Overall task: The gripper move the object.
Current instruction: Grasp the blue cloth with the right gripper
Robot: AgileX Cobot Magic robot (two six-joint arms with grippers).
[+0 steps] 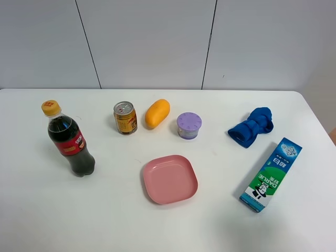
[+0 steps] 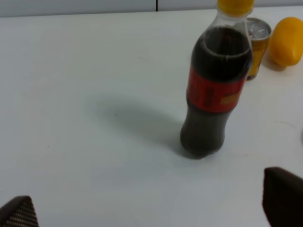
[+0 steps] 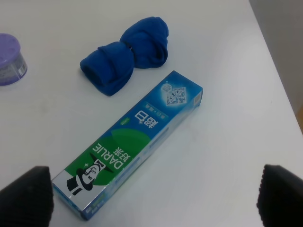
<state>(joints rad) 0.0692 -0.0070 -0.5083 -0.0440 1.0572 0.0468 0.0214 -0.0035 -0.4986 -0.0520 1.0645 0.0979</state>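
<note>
Toothpaste box point(image 1: 271, 175) at the front right of a white table point(image 1: 105, 226), both claws spread and gripping nothing.

The left gripper point(image 2: 149, 208) has its fingers wide apart with only bare table between them, and it faces the upright cola bottle point(image 1: 70, 142), which stands alone at the table's left. The right gripper point(image 3: 151, 196) is spread just as wide and faces the box, which lies flat and slanted near a rolled blue cloth point(image 1: 252, 126). A pink plate point(image 1: 170, 178) sits front centre. Behind it stand a gold can point(image 1: 125, 117), an orange fruit point(image 1: 157, 113) just beside the can, and a purple-lidded tub point(image 1: 189, 125). Which thing is to be moved cannot be told.
</note>
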